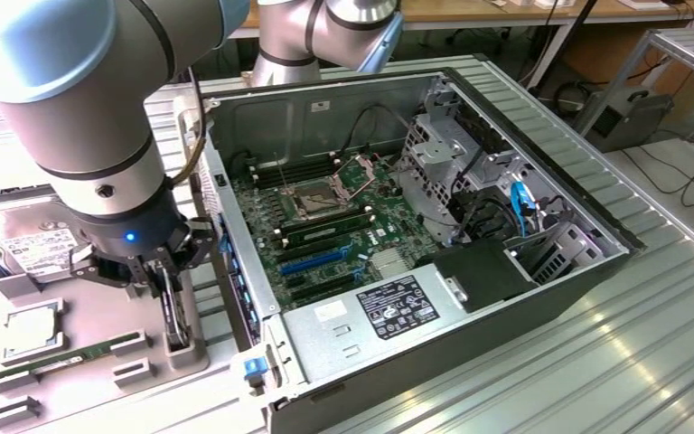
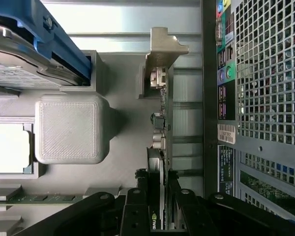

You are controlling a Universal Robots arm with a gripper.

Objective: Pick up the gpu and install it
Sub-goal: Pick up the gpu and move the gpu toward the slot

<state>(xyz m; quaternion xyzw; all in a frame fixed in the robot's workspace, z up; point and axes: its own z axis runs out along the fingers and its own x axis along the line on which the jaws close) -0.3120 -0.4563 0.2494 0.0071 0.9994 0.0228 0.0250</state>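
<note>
The computer case (image 1: 588,271) is dark painted sheet metal outside and bare, dull grey steel inside. Its back panel (image 2: 270,73) is perforated metal. Under the case, the desk (image 1: 636,362) is ribbed light metal with a soft sheen. Beside the case, the tray (image 2: 69,128) is matt grey plastic with a fine printed grain. The graphics card (image 2: 161,147) standing in the tray is dark and matt, with a silvery satin metal bracket (image 2: 164,46). The gripper (image 2: 157,173) closed on the card looks like matt black plastic. Farther from the case, the hard drive (image 1: 33,240) shows shiny metal and a white paper label. The arm (image 1: 82,108) is smooth satin grey metal.
</note>
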